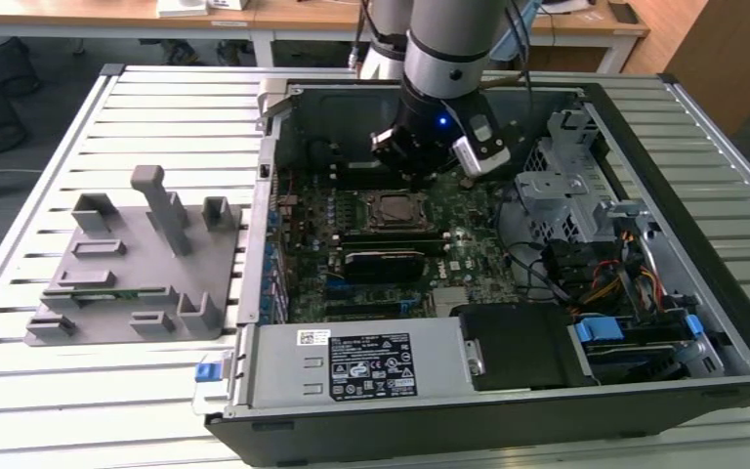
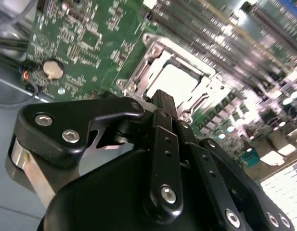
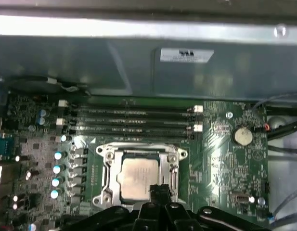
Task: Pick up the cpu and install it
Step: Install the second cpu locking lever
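The flat, square, silver-topped cpu [image 3: 137, 179] sits in the metal socket frame [image 3: 106, 166] on the green motherboard [image 3: 225, 159], just beyond the black claw [image 3: 160, 192], which is shut and holds nothing; the exterior view adds a grey plastic fixture block [image 1: 141, 264] on the slatted table [image 1: 114, 391].

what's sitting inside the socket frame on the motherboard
The cpu lies flat inside the socket frame, silver top showing. The gripper covers its near edge, and the contacts underneath are hidden.
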Controlling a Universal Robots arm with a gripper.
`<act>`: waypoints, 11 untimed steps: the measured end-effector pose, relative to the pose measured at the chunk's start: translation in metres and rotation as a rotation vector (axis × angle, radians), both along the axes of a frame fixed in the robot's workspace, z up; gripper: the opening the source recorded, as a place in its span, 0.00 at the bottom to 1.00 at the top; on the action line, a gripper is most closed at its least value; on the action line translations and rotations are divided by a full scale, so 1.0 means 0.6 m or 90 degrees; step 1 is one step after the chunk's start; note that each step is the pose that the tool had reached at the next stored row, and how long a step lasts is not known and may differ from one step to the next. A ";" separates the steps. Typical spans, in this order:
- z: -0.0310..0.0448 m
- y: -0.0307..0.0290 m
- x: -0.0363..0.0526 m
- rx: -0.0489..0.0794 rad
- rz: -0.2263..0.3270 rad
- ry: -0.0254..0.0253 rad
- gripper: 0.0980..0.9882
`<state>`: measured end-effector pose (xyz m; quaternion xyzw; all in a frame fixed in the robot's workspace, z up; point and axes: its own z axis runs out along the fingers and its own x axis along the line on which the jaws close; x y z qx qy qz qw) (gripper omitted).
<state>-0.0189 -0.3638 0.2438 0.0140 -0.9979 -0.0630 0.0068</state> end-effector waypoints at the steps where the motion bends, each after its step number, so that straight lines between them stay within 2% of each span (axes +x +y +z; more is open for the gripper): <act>1: 0.000 -0.0053 0.000 0.000 0.000 0.0000 0.01; 4: 0.000 -0.0235 0.000 0.000 0.000 0.0001 0.01; 5: 0.000 -0.0266 0.000 0.000 0.000 0.0011 0.01; 7: 0.000 -0.0285 0.002 0.006 0.000 0.0069 0.01; 8: 0.000 -0.0296 0.002 0.010 0.000 0.0086 0.01; 11: -0.002 -0.0364 0.002 0.011 0.000 0.0088 0.01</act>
